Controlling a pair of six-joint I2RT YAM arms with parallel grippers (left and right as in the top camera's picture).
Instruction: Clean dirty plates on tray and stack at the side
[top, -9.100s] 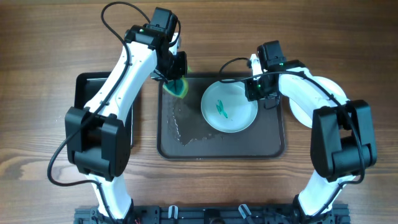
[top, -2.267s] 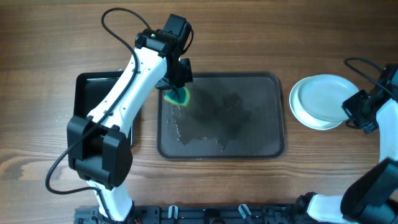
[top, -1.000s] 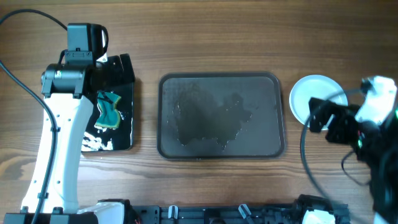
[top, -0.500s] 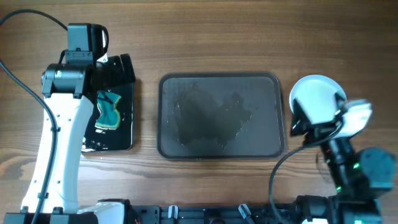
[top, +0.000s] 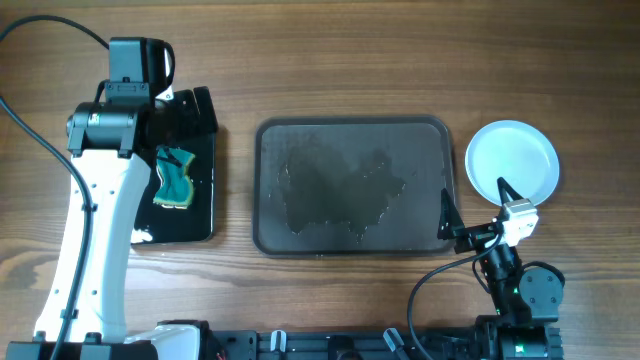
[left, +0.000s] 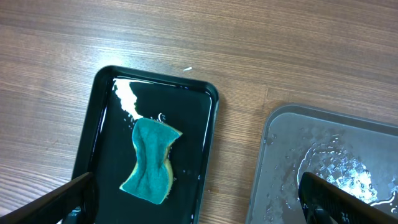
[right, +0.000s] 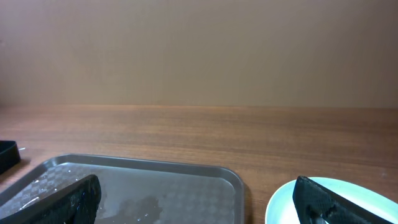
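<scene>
Wet grey tray (top: 355, 190) sits dead centre, white plates (top: 512, 160) on the tabletop (top: 350, 60) at three o'clock, teal sponge (top: 173, 178) on the black tray (top: 200, 205) at nine.

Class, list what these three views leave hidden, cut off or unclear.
Plate stack: overhead shows only the top plate, so the count is hidden; the right wrist view cuts it off at the bottom edge.
Black tray: overhead, the left arm covers its left side.
Left gripper: left wrist view shows only the fingertips, at the bottom corners.
</scene>
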